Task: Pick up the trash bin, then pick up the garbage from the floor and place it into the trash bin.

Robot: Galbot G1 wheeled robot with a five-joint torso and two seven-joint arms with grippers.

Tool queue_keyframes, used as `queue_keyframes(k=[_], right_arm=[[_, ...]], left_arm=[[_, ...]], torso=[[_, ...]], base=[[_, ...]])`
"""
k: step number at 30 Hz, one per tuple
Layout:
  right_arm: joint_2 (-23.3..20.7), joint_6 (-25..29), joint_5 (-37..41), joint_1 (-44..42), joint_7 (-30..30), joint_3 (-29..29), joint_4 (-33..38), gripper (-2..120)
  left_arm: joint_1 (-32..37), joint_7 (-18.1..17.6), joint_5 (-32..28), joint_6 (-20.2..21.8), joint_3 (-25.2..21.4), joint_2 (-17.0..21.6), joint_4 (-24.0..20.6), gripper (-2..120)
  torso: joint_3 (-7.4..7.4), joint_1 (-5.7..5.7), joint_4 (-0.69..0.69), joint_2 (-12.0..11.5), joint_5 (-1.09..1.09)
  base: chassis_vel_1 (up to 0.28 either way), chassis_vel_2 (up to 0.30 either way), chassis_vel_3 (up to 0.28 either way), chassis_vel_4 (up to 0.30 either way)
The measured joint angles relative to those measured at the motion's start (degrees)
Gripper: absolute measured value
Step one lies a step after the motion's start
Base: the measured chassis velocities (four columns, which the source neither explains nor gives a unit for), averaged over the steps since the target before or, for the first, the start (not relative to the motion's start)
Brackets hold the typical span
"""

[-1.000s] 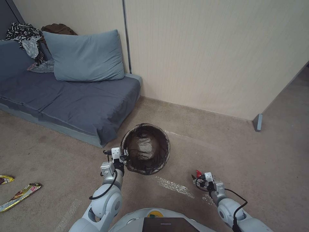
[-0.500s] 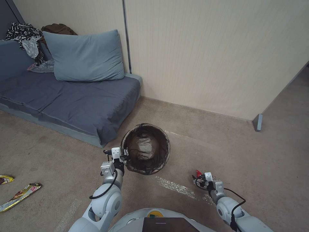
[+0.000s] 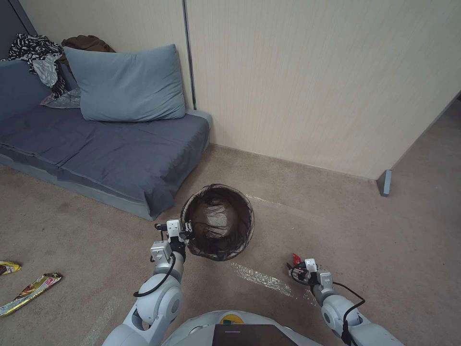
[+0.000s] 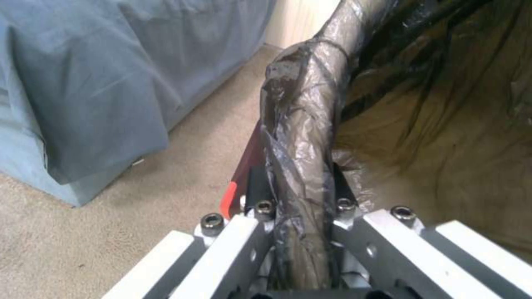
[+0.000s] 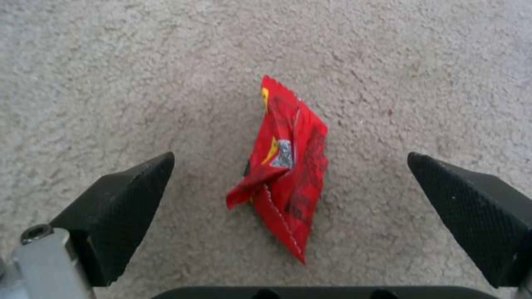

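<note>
Lowered slightly, right gripper [image 5: 291, 166] straddles red wrapper [image 5: 285, 166], half-hidden overhead.

My left gripper [image 3: 188, 229] bites the rim of the trash bin [image 3: 218, 222], but the dark bag liner [image 4: 302, 137] hides the white sides. In the head view my right gripper [image 3: 291, 267] covers most of the red wrapper [image 3: 296, 258]. The yellow wrapper [image 3: 26, 293] and another scrap [image 3: 8, 267] are cut off at the picture's edge, and their print is too small to read.
</note>
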Motion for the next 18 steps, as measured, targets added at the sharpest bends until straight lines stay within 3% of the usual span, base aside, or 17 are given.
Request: queue_keyframes(k=[18], right_arm=[[1.3,-0.3,-1.2,2.1,0.7,-1.2,-3.3,99]], left_arm=[[-0.1,0.0,-0.2,-0.1,0.0,0.0,0.0,2]], torso=[[0.0,0.0,-0.01,0.0,-0.02]], base=[[0.0,0.0,0.0,0.0]])
